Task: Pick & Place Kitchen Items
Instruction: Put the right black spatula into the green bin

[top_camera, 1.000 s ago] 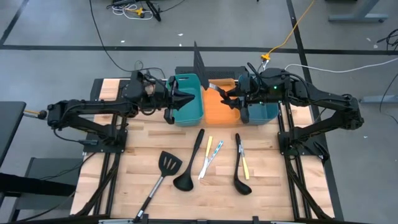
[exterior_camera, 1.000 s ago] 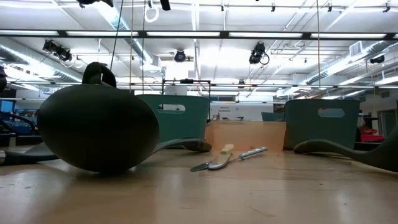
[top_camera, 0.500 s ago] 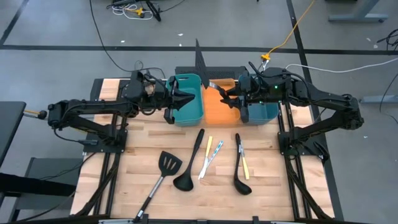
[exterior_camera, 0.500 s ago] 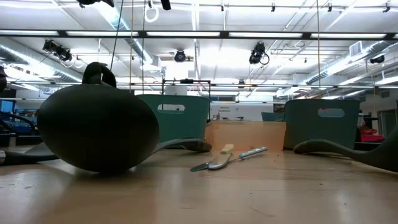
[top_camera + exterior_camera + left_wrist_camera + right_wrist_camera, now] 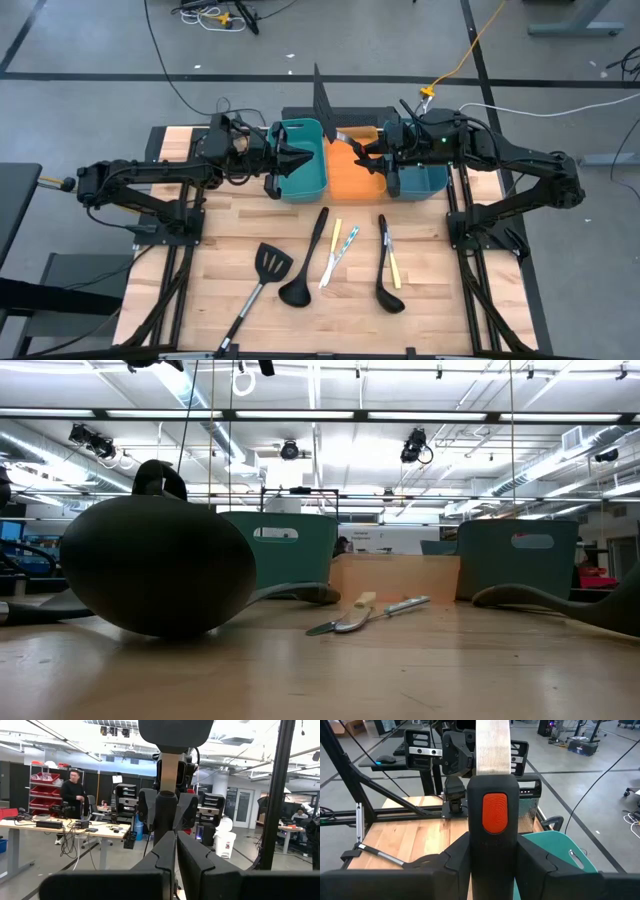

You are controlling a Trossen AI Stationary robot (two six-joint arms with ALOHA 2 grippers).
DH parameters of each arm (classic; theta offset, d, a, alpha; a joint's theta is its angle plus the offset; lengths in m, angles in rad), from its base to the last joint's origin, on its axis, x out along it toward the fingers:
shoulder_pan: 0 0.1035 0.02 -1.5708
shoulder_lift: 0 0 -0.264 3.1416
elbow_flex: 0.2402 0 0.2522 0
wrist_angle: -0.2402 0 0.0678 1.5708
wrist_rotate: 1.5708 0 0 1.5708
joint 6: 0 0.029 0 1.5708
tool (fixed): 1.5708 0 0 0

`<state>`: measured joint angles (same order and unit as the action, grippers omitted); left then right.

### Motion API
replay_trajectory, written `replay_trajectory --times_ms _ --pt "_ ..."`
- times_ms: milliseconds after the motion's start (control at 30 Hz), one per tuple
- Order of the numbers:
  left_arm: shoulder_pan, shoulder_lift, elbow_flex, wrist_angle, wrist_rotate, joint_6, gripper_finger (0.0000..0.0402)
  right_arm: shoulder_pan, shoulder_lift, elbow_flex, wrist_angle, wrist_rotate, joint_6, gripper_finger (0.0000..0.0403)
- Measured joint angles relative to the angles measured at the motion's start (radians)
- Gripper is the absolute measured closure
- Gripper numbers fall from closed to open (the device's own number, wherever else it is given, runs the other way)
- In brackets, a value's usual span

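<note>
right gripper (image 5: 362, 153) over the orange bin (image 5: 352, 178), clamped on a black-handled tool (image 5: 492, 815) (left gripper (image 5: 300, 158) clenched, empty)

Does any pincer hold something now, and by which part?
The right pincer grips a utensil by its black handle with the orange patch. The left pincer is shut; whether it holds anything cannot be told.

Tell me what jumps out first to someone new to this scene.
Both hands are over the bins at the table's far edge; the right hand grips a black-handled tool, the left hand is shut. Spatula and ladles lie in front.
</note>
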<state>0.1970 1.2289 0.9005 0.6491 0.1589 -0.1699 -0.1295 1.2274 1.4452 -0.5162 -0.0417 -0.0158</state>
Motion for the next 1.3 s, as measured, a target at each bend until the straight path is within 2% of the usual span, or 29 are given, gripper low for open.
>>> replay_trajectory --times_ms 367,500,800,1300 --pt "0.0 0.0 0.0 0.0 0.0 0.002 0.0379 0.0 0.0 0.0 0.0 0.0 -0.001 0.0282" --pt "0.0 0.0 0.0 0.001 0.0 0.028 0.0365 0.0 0.0 0.0 0.0 0.0 -0.001 0.0282" --pt "0.0 0.0 0.0 0.003 -0.051 0.033 0.0284 0.0 0.0 0.0 0.0 0.0 -0.001 0.0282" --pt "0.0 -0.001 0.0 0.08 -0.054 0.032 0.0166 0.0 0.0 0.0 0.008 0.0 0.008 0.0282"
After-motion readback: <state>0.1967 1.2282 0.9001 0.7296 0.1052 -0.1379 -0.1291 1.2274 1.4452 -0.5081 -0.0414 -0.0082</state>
